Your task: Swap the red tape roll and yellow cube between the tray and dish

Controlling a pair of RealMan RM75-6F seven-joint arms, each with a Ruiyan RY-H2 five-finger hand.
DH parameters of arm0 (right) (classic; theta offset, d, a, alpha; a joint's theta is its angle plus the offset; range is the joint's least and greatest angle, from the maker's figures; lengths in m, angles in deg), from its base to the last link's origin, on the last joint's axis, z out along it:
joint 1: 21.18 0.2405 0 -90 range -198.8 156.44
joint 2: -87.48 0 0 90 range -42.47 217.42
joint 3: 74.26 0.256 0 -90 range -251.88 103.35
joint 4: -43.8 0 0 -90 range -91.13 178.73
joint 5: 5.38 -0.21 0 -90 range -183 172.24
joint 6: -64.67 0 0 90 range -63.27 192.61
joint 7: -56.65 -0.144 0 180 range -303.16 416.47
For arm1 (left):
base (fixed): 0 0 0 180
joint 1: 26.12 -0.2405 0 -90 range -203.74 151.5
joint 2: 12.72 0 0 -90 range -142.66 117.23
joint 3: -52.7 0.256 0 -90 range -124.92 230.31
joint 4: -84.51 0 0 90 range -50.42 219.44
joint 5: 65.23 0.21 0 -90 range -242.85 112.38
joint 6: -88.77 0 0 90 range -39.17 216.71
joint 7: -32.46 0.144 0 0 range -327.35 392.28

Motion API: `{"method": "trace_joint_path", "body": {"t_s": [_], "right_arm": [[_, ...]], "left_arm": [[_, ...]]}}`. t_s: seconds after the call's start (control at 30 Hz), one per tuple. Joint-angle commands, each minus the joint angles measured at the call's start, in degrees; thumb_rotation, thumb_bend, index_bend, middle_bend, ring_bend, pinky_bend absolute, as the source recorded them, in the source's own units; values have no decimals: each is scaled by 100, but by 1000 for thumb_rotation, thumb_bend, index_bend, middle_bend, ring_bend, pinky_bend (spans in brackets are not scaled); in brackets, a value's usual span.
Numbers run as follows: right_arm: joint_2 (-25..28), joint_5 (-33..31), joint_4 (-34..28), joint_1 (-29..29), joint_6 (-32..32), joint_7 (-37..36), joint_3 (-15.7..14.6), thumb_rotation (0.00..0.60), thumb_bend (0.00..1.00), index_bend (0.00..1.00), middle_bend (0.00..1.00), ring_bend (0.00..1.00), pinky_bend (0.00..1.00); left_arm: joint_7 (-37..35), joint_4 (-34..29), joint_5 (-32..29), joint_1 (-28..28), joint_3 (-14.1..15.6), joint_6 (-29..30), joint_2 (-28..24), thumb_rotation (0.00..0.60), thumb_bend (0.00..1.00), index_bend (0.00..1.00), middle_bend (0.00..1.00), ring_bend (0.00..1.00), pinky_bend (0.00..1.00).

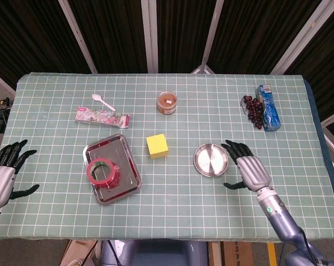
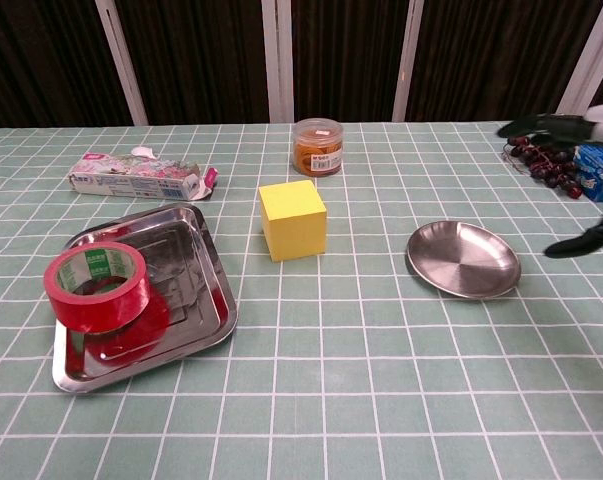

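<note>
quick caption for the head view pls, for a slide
Red tape roll sits in the tray, yellow cube on the table, right hand open beside the empty dish.

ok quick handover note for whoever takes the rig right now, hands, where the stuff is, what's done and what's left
Left hand: open, holds nothing, off at the table's left edge.
Right hand: open, holds nothing, beside the dish, not touching it.
Red tape roll: in the tray.
Yellow cube: on the cloth between tray and dish.
Dish holds nothing.
Done: tape roll sits in its swapped place.
Left: cube into the dish.
</note>
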Motion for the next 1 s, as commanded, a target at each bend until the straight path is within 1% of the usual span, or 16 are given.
{"method": "trace_joint_path", "body": {"t_s": [0.03,0.13,0.27,0.47,0.57,0.7,0.83,1.0], "right_arm": [[-445,-768,78,961,940,472,406,600,0,84,0,0,11],[-866,-1357,343,1479,1230,694,575,600,0,84,0,0,11],[-1455,-2047,921,2156,1394,1053,727,600,0,84,0,0,11],[-2340,-2865,2034,3075,1276,1391,1100,600,0,85,0,0,11],[-2613,-3152,2435,3401,1306,1463,1203,600,0,84,0,0,11],[-2846,-3396,2839,3705,1432,1534,1199,600,0,84,0,0,11],[-3029,-3614,3267,3922,1660,1616,1043,600,0,84,0,0,11],[-3107,-3774,3522,3993,1882,1618,816,600,0,84,0,0,10]], "left_arm": [[-46,150,-67,-76,-80,-17,114,600,39,191,0,0,0],[28,274,-13,-117,-129,19,219,600,39,191,0,0,0],[128,399,17,-153,-216,40,352,600,39,190,0,0,0],[86,558,-70,-186,-369,-16,459,600,39,190,0,0,0],[26,623,-140,-204,-439,-68,466,600,39,190,0,0,0],[-46,695,-206,-233,-521,-103,471,600,39,190,0,0,0],[-79,708,-200,-249,-559,-157,470,600,39,190,0,0,0],[-113,709,-135,-262,-562,-224,466,600,39,190,0,0,0]]}}
